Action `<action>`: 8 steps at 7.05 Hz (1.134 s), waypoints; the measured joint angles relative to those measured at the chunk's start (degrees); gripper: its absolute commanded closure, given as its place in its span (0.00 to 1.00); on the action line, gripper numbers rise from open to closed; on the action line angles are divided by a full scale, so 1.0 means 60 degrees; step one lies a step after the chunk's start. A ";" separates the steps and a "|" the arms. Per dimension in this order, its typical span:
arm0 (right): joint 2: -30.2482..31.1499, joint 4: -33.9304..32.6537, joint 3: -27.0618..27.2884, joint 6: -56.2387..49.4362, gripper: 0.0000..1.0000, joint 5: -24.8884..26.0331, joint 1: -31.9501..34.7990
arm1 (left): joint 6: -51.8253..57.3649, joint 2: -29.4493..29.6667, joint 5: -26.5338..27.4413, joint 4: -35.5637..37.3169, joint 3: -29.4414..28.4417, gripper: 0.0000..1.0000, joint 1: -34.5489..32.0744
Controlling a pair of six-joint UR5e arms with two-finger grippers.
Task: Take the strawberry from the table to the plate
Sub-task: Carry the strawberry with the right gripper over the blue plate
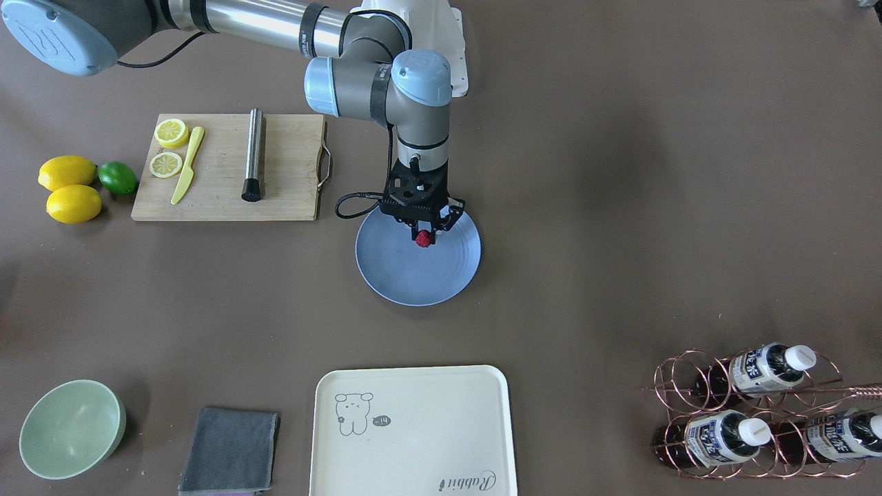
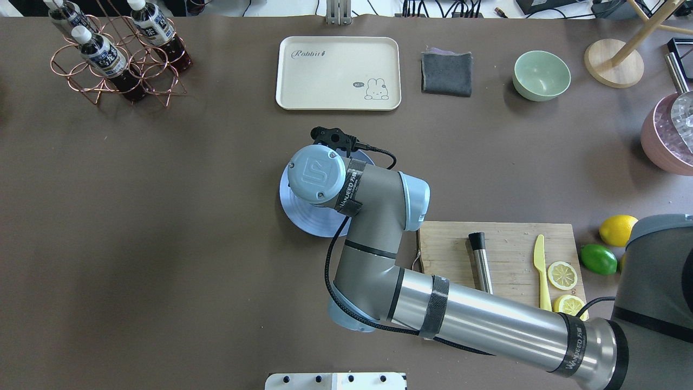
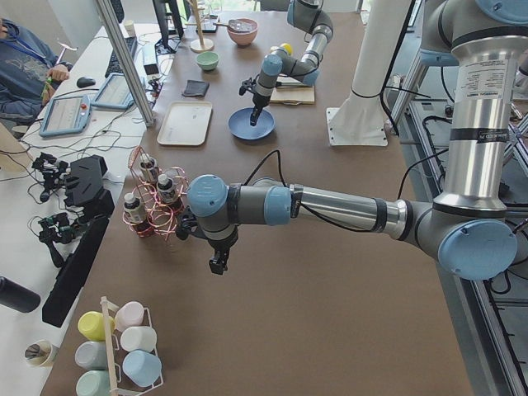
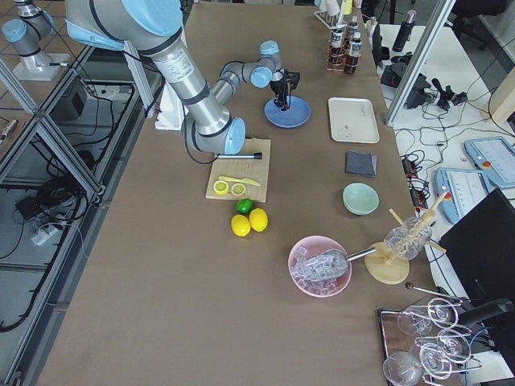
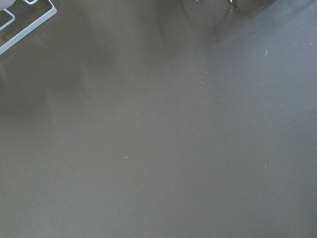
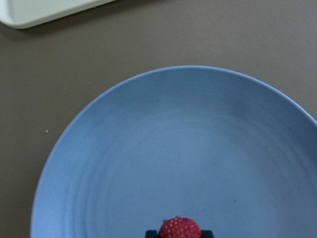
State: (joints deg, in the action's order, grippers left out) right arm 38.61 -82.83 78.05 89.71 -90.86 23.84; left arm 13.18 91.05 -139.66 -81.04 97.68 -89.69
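A small strawberry [image 6: 179,228], bright to dark red, roundish and studded with pale bumps, sits pinched in the right tool [image 1: 422,231] over the light blue plate [image 1: 413,279]. The right wrist view shows the tool's two black fingertips [image 6: 150,232] closed narrowly against either side of the berry, with only its upper half showing at the bottom edge of that view. Faint concentric ridges ring the plate's surface beneath it. In the front-facing view the berry hangs at the tool's tip over the half of the plate nearer the robot's base, well inside the rim. Whether it touches the plate cannot be told.

The plate stands on the brown-grey bench [image 1: 620,207], just beside the handle end of a wooden cutting board [image 1: 289,172] and well apart from a cream tray [image 1: 413,441].

The left tool [image 3: 218,265] points down over bare bench near a copper wire bottle rack [image 3: 153,206]. It appears only in the side view, so how far it is open cannot be told.
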 measured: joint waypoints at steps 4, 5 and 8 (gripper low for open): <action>0.0015 -0.0078 -0.0083 -0.0083 0.28 0.0068 0.0014 | 0.0000 -0.0010 0.0000 0.0000 0.0023 0.02 -0.0008; 0.0024 -0.0080 -0.0113 -0.0080 0.16 0.0100 0.0016 | 0.0000 -0.0013 0.0000 0.0000 0.0023 0.02 -0.0008; -0.0001 -0.0085 -0.0199 -0.0114 0.00 0.0263 0.0080 | 0.0003 -0.0184 -0.0013 -0.0031 0.0077 0.02 0.0004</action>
State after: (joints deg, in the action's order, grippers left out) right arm 38.61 -83.34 76.86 89.03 -89.28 24.32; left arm 13.20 89.95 -139.73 -81.23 98.14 -89.66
